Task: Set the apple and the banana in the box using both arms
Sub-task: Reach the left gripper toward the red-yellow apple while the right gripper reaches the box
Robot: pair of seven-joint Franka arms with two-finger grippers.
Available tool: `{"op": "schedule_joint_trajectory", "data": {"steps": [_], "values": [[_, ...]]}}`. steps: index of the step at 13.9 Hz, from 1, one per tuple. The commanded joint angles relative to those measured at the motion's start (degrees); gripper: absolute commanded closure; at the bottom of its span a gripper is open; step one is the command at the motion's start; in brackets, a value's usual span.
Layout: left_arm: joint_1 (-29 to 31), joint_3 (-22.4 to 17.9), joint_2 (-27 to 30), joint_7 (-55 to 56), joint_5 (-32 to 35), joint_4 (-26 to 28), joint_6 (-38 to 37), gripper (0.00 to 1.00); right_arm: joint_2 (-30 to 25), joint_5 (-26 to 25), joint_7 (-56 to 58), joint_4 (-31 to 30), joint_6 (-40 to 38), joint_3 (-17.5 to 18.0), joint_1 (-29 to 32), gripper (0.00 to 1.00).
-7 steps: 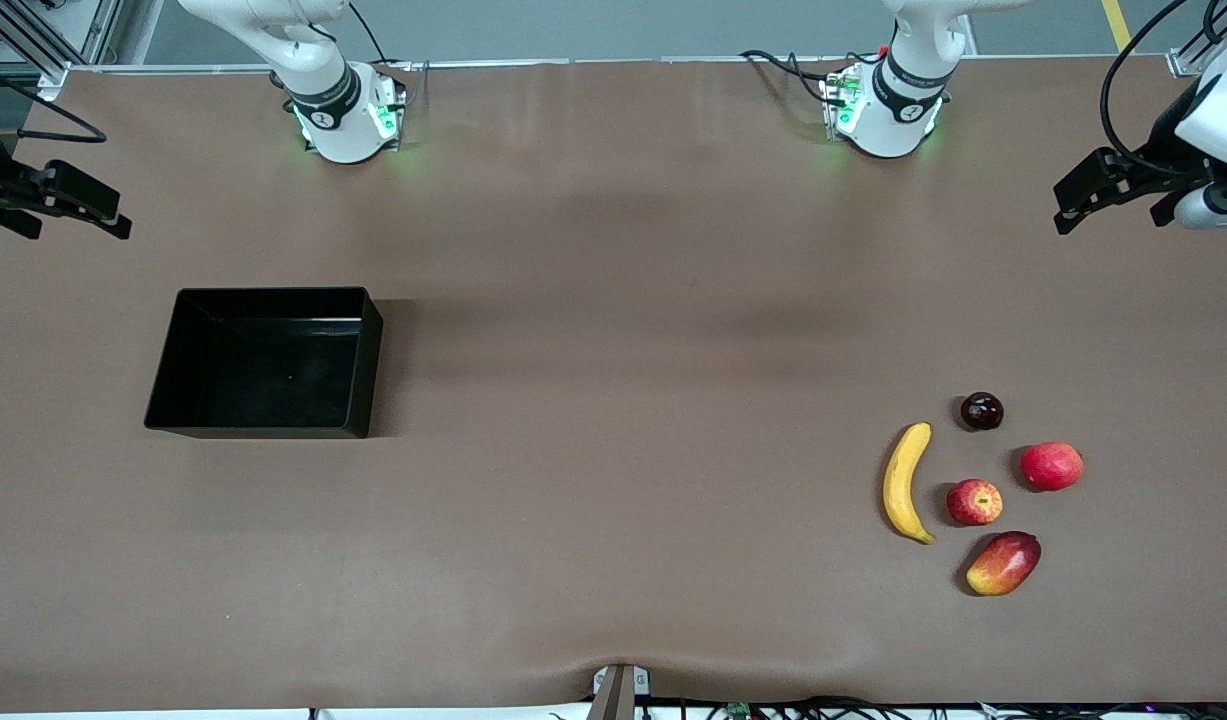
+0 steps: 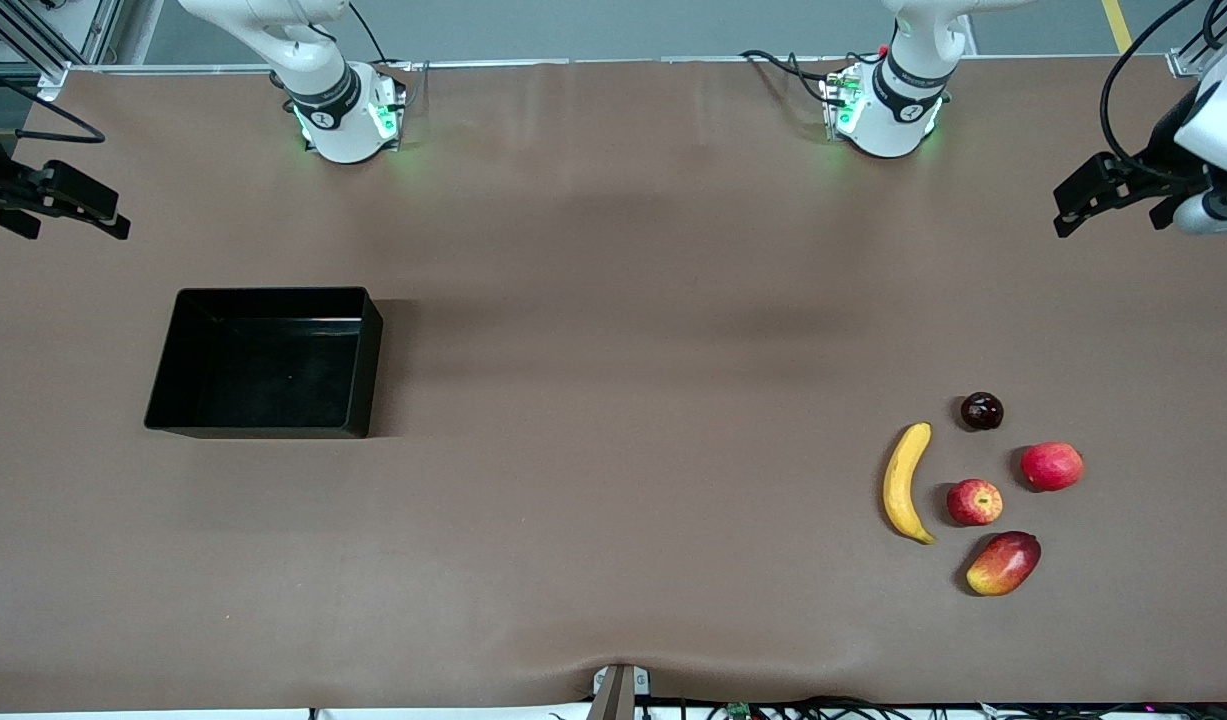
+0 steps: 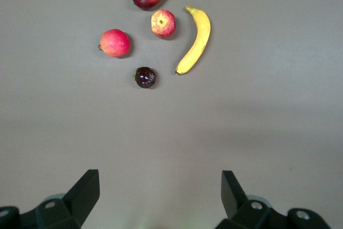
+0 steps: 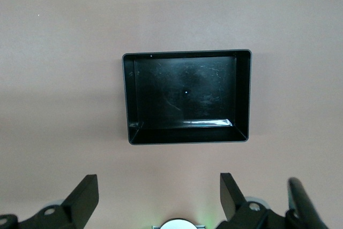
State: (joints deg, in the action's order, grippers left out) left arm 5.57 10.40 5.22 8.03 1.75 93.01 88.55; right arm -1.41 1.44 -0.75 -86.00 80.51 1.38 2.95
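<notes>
The right claw (image 2: 68, 205) hangs open and empty over the desk (image 2: 613, 400) at the right arm's end, waiting. The empty box (image 2: 263, 362) lies near it. Well apart from the box, toward the left arm's end, lies the banana (image 2: 905, 482) with the apple (image 2: 974, 501) just beside it. The left claw (image 2: 1098, 195) hangs open above that end. The banana is probably light, soft and easily bruised, best gripped mid-length; the apple looks firm, smooth and rollable, best pinched across its middle.

No legible text or labels.
</notes>
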Motion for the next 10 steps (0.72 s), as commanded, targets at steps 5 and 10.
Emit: {"op": "schedule_joint_trajectory", "data": {"steps": [5,10], "values": [[0.1,0.0,-14.2,1.1,6.0,-3.4,8.5,0.0,3.3,0.1,-0.6,1.6,0.0,0.5,3.1,0.0],[2.3,0.0,-26.3,13.5,6.2,-3.4,21.3,0.0,10.1,-0.6,8.6,1.5,0.2,0.4,7.1,0.0]]}}
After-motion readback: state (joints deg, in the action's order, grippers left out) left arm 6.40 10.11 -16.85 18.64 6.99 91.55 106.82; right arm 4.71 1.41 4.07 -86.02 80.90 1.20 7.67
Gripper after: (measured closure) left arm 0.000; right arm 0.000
